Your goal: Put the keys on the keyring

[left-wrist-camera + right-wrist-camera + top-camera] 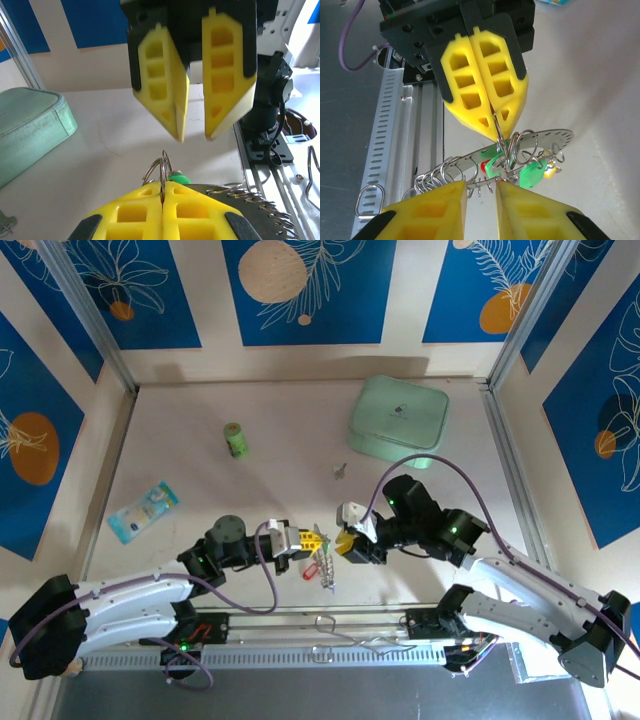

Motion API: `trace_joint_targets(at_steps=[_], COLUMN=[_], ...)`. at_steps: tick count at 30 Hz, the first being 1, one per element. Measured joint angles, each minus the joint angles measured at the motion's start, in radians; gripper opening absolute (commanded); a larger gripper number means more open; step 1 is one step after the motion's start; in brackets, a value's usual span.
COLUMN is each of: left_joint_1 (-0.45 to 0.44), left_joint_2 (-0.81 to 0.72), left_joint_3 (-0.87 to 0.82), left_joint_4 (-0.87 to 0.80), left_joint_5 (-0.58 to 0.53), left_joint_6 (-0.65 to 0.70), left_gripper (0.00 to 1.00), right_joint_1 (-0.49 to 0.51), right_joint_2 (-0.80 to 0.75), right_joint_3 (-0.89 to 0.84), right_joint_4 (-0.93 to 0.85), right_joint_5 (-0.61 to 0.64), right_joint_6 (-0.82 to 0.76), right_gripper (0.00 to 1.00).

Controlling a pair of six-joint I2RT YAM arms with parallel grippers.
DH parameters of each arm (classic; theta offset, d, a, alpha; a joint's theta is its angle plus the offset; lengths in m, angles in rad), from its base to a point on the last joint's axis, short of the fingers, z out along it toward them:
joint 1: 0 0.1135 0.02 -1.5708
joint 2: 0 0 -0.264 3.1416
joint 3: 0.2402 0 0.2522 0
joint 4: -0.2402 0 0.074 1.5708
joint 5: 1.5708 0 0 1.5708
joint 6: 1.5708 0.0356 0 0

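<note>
Two slips worry us from here. First, the yellow-fingered left gripper (496,127) is pressed fully together on nothing more than a thin wire loop (502,145) at the top of the bunch. A tug or twist could let that loop slide out and drop everything onto the pale counter (600,75). Second, the small metal keys with green, red and yellow plastic tags (530,176) and the large silvery beaded keyring (555,136) hang crowded just below that grip, between the two grippers. A closing finger could catch the wrong ring or shove the bunch aside. On the other side, the yellow-fingered right gripper (481,192) stands a little apart and holds nothing, with the bunch just ahead of its fingertips. We cannot tell whether it touches a tag.
</note>
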Motion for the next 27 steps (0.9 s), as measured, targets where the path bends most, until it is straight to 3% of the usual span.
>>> trace_joint_targets(at_steps=[16, 27], left_joint_1=[0.000, 0.000], left_joint_2=[0.034, 0.048], left_joint_3=[-0.021, -0.027], left_joint_4=[0.121, 0.153], left_joint_5=[0.000, -0.006], left_joint_6=[-0.048, -0.057], left_gripper=[0.00, 0.00], right_joint_1=[0.036, 0.048], right_joint_2=[0.039, 0.053], right_joint_3=[-0.063, -0.064], right_joint_4=[0.163, 0.167], right_joint_5=[0.030, 0.060], right_joint_6=[0.078, 0.076], right_gripper=[0.38, 0.19])
